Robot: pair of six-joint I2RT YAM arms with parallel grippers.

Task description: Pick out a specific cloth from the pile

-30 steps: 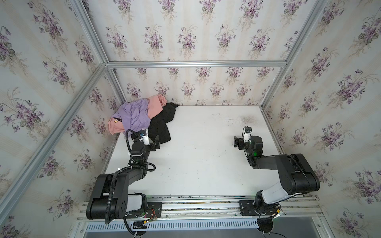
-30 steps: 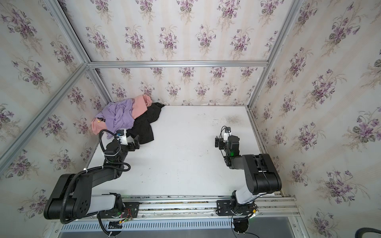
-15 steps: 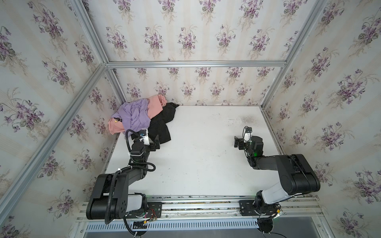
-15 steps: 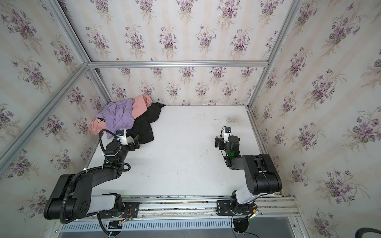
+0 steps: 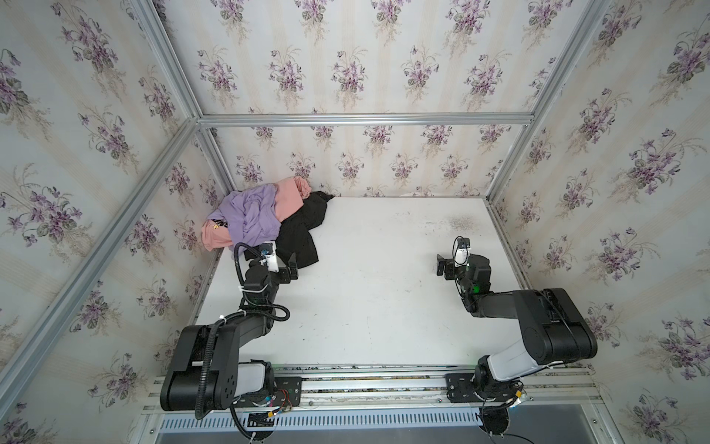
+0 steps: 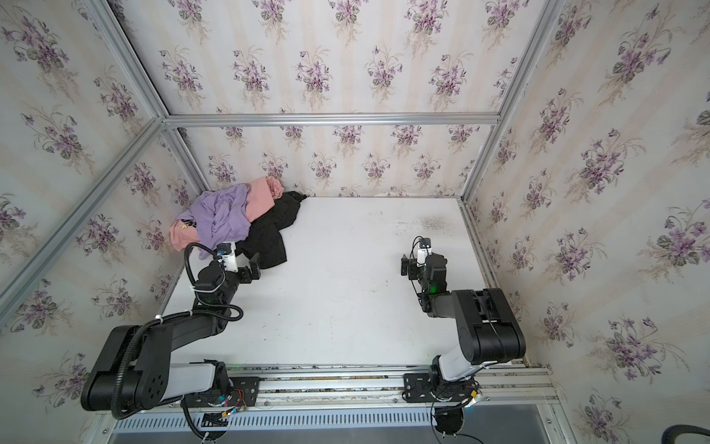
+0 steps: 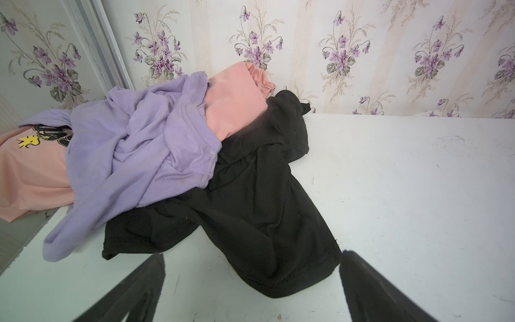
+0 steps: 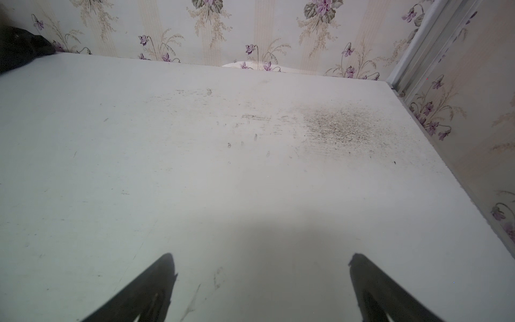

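Two sets of jaws spread wide, both empty | left jaws low over the surface (image 5: 384, 307), just beside the near hem of the black cloth (image 7: 259, 200) | right jaws well apart, on the right | black cloth lies far left, partly under the lilac garment (image 7: 145, 145) and pink garment (image 7: 237, 103) of the pile (image 6: 226, 219)

top views: overhead, whole table (image 5: 384, 307) | wrists: low, left near pile (image 7: 139, 139)

The black cloth (image 5: 303, 234) is being partly overlain by the lilac-and-pink pile (image 5: 249, 215), being left crumpled in the worktop's (image 5: 384, 288) far-left corner.
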